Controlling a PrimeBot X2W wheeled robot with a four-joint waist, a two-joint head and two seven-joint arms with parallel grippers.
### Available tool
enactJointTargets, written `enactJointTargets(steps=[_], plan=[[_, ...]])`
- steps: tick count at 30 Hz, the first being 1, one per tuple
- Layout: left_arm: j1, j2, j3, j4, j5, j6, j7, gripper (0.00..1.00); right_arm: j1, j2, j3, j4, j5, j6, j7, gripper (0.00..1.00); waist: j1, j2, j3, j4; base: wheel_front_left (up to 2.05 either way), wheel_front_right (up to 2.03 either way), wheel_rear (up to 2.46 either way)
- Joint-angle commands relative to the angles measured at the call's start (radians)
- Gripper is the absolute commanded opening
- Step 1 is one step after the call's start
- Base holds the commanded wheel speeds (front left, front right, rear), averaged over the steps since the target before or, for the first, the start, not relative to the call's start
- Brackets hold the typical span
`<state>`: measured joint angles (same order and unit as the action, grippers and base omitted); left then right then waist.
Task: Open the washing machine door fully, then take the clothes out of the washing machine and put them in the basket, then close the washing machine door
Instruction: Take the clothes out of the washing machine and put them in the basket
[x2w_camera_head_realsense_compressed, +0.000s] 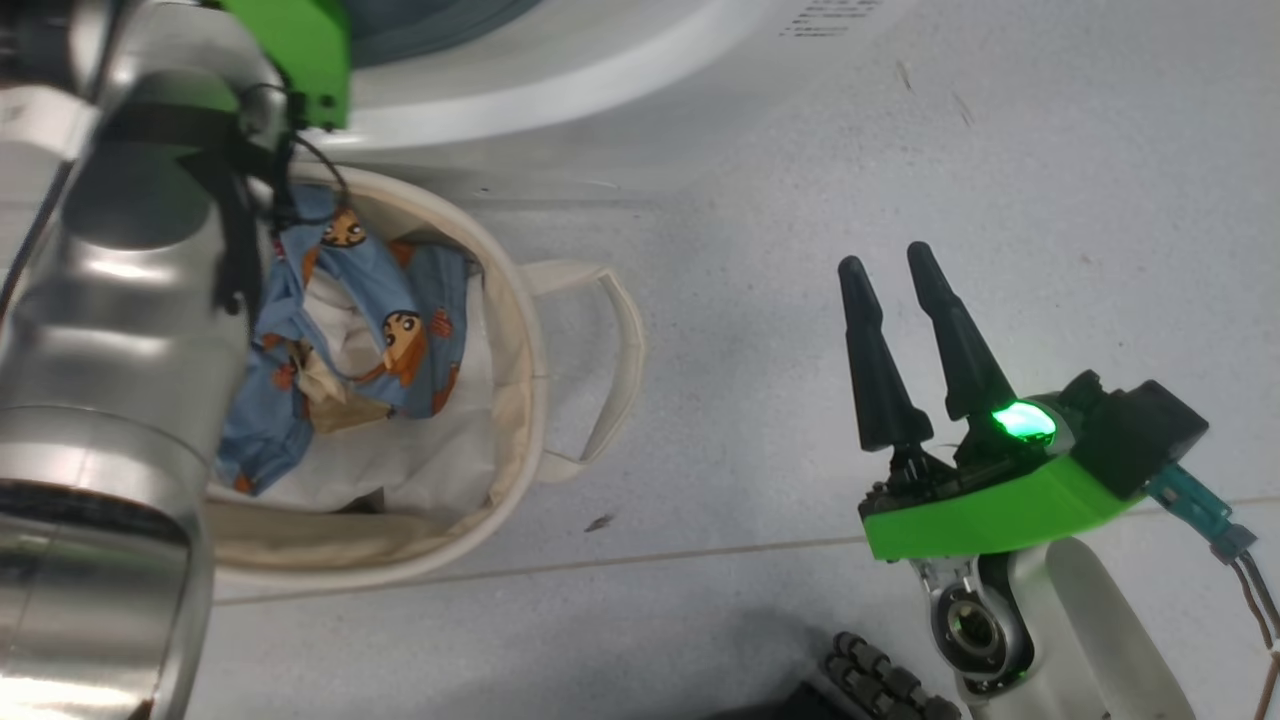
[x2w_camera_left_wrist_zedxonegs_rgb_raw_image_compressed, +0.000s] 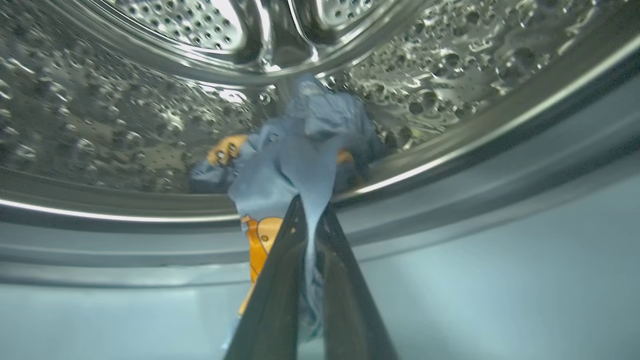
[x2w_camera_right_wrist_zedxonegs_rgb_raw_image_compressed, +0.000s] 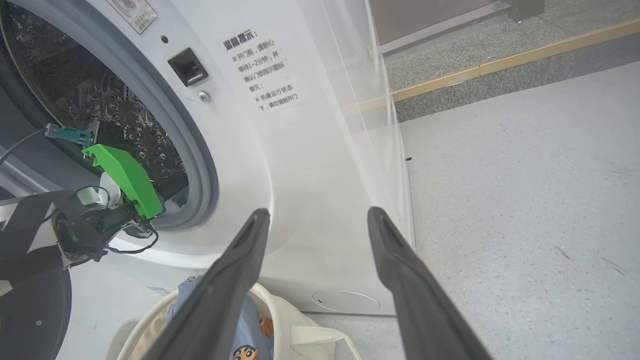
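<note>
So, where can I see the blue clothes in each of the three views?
Head view: clothes lie in the basket, left of centre.
Left wrist view: clothes at centre, pinched by the left tool at the mouth of the drum.
Right wrist view: clothes at the bottom edge, in the basket.
Shared landmark: the washing machine.

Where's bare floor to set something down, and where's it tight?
Free: floor between the basket handle and the right tool, up to the washing machine front. Crowded: the basket, holding clothes with the left arm over it, and the drum mouth, where the left tool is shut on a garment.
</note>
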<state>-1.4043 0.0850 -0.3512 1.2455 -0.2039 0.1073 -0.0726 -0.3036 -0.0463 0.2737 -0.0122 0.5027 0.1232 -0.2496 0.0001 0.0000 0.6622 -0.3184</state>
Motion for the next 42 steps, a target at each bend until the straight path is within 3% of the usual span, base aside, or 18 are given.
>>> enactJointTargets(steps=[1,6,13,20,35,38,42], plan=[[-0.051,0.045,0.007,-0.025,0.013,0.013,-0.052,0.0,0.018,-0.004,0.019,-0.028,-0.008,0.008,-0.012,1.0,-0.0001,0.0,-0.014,0.011,0.0,0.0,0.0],[-0.037,0.023,0.013,-0.038,-0.009,-0.002,-0.151,0.0,0.027,-0.004,0.016,-0.018,-0.034,0.008,-0.012,1.0,-0.0001,0.0,-0.056,0.042,0.0,0.0,0.0],[0.013,0.008,0.033,-0.127,-0.039,-0.022,-0.188,0.0,0.048,-0.004,0.01,-0.007,-0.066,0.008,-0.012,1.0,-0.0001,0.0,-0.13,0.087,0.0,0.0,0.0],[0.182,0.016,0.09,-0.403,-0.05,-0.029,-0.189,0.0,0.084,-0.004,-0.003,0.012,-0.089,0.008,-0.012,1.0,-0.0001,0.0,-0.223,0.127,0.0,0.0,0.0],[0.661,-0.02,0.276,-1.052,-0.033,-0.096,-0.189,0.0,0.195,-0.004,-0.075,0.04,-0.136,0.008,-0.012,1.0,-0.0001,0.0,-0.473,0.189,0.0,0.0,0.0],[0.725,-0.03,0.288,-1.2,-0.028,-0.104,-0.189,0.0,0.215,-0.004,-0.08,0.041,-0.144,0.008,-0.012,1.0,-0.0001,0.0,-0.504,0.207,0.0,0.0,0.0],[0.796,-0.034,0.233,-1.396,0.045,-0.113,-0.189,0.0,0.237,-0.004,-0.082,0.043,-0.151,0.008,-0.012,1.0,-0.0001,0.0,-0.53,0.233,0.0,0.0,0.0]])
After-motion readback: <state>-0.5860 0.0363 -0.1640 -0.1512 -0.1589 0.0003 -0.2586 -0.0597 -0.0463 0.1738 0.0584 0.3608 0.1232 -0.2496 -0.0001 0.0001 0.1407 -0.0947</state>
